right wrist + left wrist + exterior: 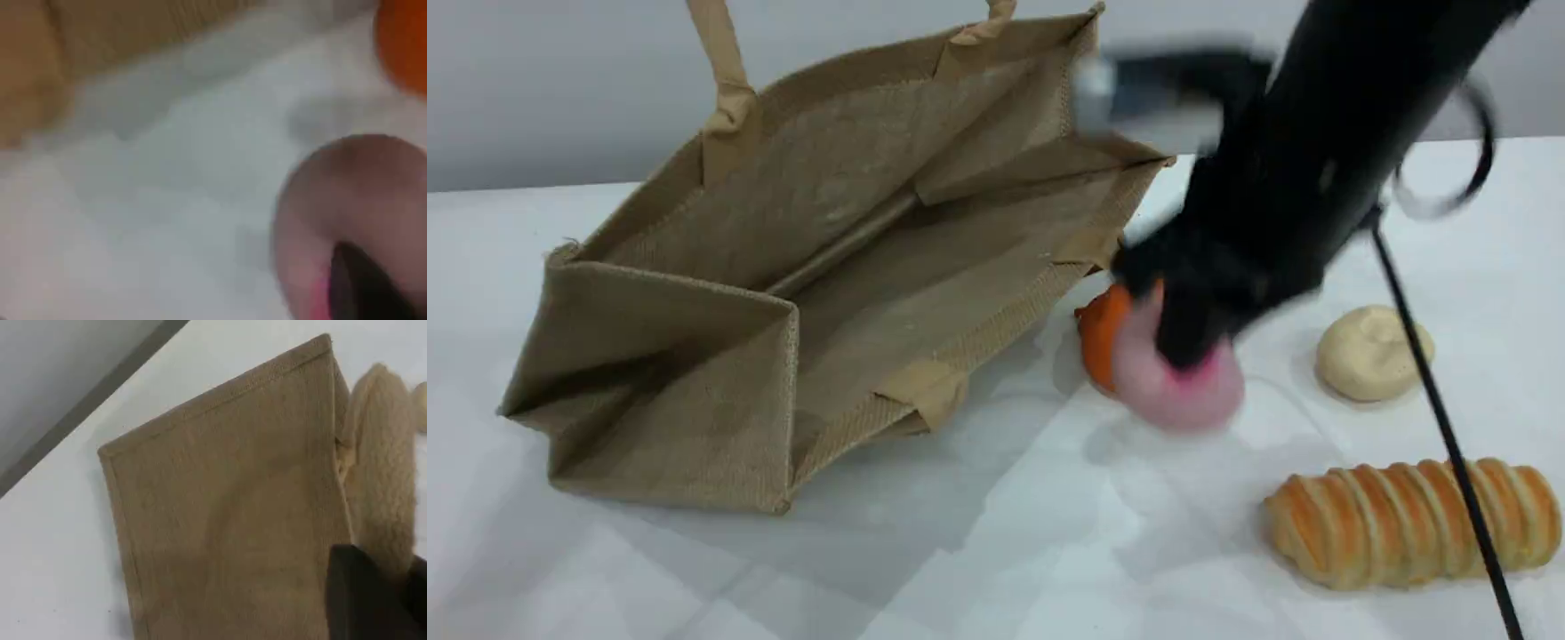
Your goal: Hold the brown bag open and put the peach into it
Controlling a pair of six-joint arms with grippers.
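The brown bag (845, 267) lies tilted on the table with its mouth wide open toward the camera. One beige handle (725, 62) runs up out of the top of the scene view. In the left wrist view that handle (380, 467) ends at my left gripper (373, 603), which is shut on it beside the bag's woven side (233, 520). My right gripper (1183, 333) is shut on the pale pink peach (1183, 391), just right of the bag's mouth. The right wrist view shows the peach (353, 207) against a dark fingertip (360, 287). I cannot tell whether it touches the table.
An orange fruit (1100, 342) sits behind the peach, close to the bag's rim. A cream lumpy ball (1369, 351) and a ridged bread roll (1405, 524) lie at the right. A thin black cable (1440, 418) hangs across them.
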